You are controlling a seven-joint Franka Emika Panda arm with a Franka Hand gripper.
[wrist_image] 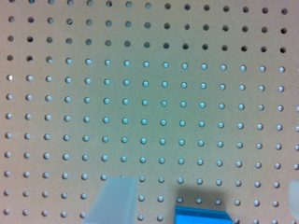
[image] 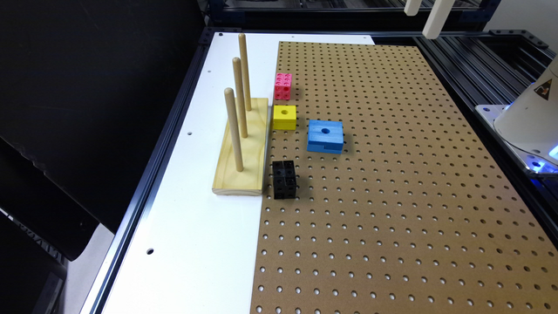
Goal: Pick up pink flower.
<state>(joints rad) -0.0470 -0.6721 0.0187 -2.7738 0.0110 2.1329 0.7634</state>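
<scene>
Pink flower (image: 283, 86) sits on pegboard (image: 392, 174) just behind yellow block (image: 284, 117); jaws spread apart, gripping nothing, above pegboard near blue block (wrist_image: 203, 216).

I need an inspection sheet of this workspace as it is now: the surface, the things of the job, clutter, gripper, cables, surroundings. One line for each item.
Surface: brown pegboard lying beside a white tabletop.
Job's things: pink flower on the pegboard's far part, apart from the yellow block just nearer the camera; not held.
Clutter: blue block, black holed block, wooden base with three upright pegs.
Gripper: two pale fingers hang at the exterior view's top edge, high above the board; in the wrist view they stand wide apart, open, holding nothing.
Cables: nothing seen.
Surroundings: black frame rails, the robot's white base at the exterior view's right.
</scene>
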